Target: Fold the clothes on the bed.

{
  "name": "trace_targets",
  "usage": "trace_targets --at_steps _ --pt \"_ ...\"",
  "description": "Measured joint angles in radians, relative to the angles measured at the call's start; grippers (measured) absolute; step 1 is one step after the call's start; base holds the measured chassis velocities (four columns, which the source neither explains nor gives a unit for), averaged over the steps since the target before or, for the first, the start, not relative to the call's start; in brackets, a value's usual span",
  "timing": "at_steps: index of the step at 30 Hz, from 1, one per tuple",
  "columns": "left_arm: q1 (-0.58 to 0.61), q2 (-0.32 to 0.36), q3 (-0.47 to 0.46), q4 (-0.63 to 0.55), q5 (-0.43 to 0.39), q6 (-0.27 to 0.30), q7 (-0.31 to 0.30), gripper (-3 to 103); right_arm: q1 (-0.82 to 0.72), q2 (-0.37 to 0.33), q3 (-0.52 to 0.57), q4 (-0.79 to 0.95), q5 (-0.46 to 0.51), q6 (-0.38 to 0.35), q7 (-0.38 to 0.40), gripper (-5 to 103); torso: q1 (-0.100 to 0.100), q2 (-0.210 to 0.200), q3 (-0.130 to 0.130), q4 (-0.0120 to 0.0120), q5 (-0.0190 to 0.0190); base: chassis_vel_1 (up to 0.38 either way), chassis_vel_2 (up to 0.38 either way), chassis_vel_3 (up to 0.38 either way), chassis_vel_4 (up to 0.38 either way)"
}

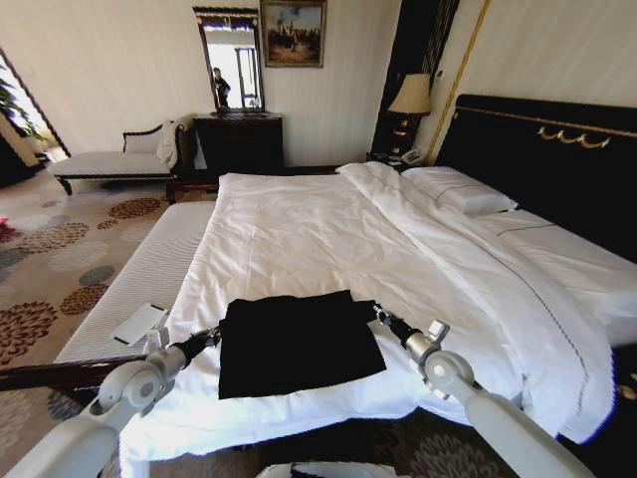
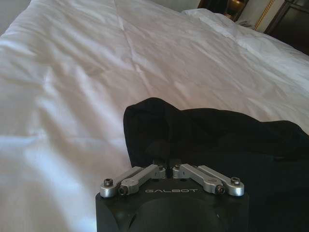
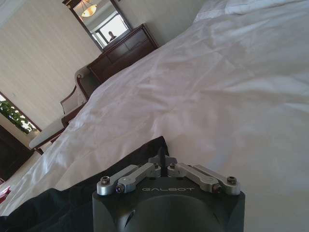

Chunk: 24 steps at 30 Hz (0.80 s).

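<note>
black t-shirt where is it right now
In the head view the black t-shirt lies on the white sheet near the foot edge of the bed, between the left pincer and the right pincer, each at a side edge.

left gripper (image 1: 213,336) closed, low; right gripper (image 1: 377,316) closed | both arms forward

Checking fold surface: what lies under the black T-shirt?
The black T-shirt lies on the bed's white duvet. The patch directly beneath is covered, so hidden.
</note>
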State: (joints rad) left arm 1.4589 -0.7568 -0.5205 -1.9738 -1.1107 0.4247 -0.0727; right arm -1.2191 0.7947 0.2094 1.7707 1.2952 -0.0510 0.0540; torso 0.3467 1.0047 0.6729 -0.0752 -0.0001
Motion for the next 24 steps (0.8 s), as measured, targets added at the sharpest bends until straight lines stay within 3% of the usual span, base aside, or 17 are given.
trace_targets --at_steps 10,16,18,20,21,23,24 --pt "0.088 0.040 -0.090 -0.062 -0.008 0.007 0.001 1 -0.080 -0.016 0.031 0.042 -0.017 -0.003 -0.007 1 0.000 0.000 0.000 0.0000 0.0001 0.000 0.000 0.000 0.000" --pt "0.119 0.028 -0.102 -0.061 0.031 0.017 -0.004 1 -0.091 -0.012 0.033 0.032 -0.042 -0.003 -0.012 -2 0.000 0.000 0.000 0.0000 0.0000 0.000 0.000 0.000 0.000" --pt "0.131 0.027 -0.109 -0.069 0.031 0.027 -0.006 -1 -0.097 -0.014 0.037 0.036 -0.044 -0.003 -0.012 3 0.000 0.000 0.000 -0.0001 -0.0001 0.000 0.000 0.000 0.000" --pt "0.157 0.029 -0.139 -0.084 0.030 0.039 -0.005 5 -0.108 -0.023 0.045 0.046 -0.044 -0.003 -0.011 9 0.000 0.000 0.000 -0.0002 -0.0002 0.000 0.000 0.000 0.000" --pt "0.189 0.036 -0.181 -0.105 0.022 0.051 0.002 15 -0.122 -0.036 0.059 0.063 -0.041 -0.003 -0.007 14 0.000 0.000 0.000 -0.0001 0.0002 0.000 0.000 0.000 0.000" --pt "0.216 0.041 -0.217 -0.120 0.014 0.057 0.009 15 -0.132 -0.045 0.071 0.076 -0.037 -0.003 -0.002 19 0.000 0.000 0.000 0.0000 0.0003 0.000 0.000 0.000 0.000" --pt "0.235 0.044 -0.244 -0.128 0.008 0.061 0.013 21 -0.143 -0.056 0.082 0.090 -0.033 -0.004 0.006 25 0.000 0.000 0.000 0.0001 0.0003 0.000 0.000 0.000 0.000"
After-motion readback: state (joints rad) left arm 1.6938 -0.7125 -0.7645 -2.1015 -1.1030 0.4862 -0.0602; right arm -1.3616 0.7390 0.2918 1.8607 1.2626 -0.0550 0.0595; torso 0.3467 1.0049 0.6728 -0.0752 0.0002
